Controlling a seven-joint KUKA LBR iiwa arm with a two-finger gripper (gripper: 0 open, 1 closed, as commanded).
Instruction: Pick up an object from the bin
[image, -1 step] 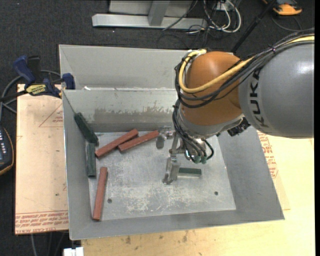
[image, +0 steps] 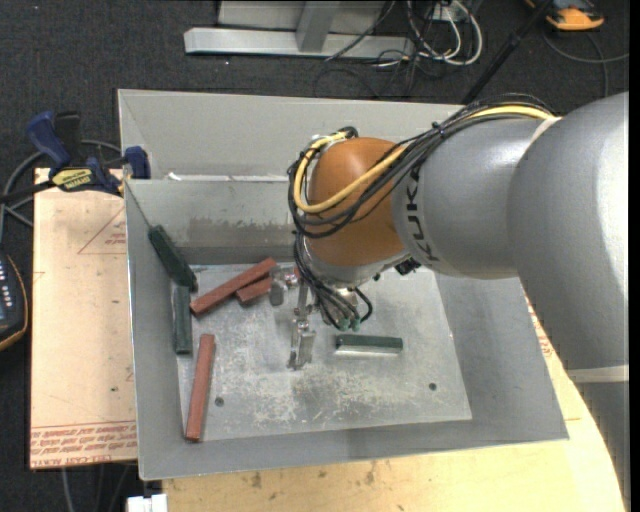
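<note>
**Claw low over the bin floor, nothing taken yet**

The claw hangs under the orange cover of the wrist, low over bare floor near the middle of the bin. From this angle I cannot tell whether it is apart or together. Nothing shows in it, so I judge the pick not yet made and the step in hand to be the approach.

Nearest is the green bar, lying flat just to the claw's right in the view, close beside it but not under it. Up and to the left, near the wrist, lies a short brown block, touching the long brown bar that slants toward the back wall. Well apart on the left side lie two dark bars, one leaning in the back corner and one flat along the wall, and a red bar pointing toward the front. All lie singly or in pairs, not heaped.

The green bar looks the likeliest target, being closest and clear of the others. To take it, the claw would need to shift right until it is centred over the bar, open across the bar's narrow width, and then descend to the floor before closing. As it stands, a straight closing would probably meet only metal. The bar lies flat and thin, so a shallow descent risks sliding off its top.
</note>
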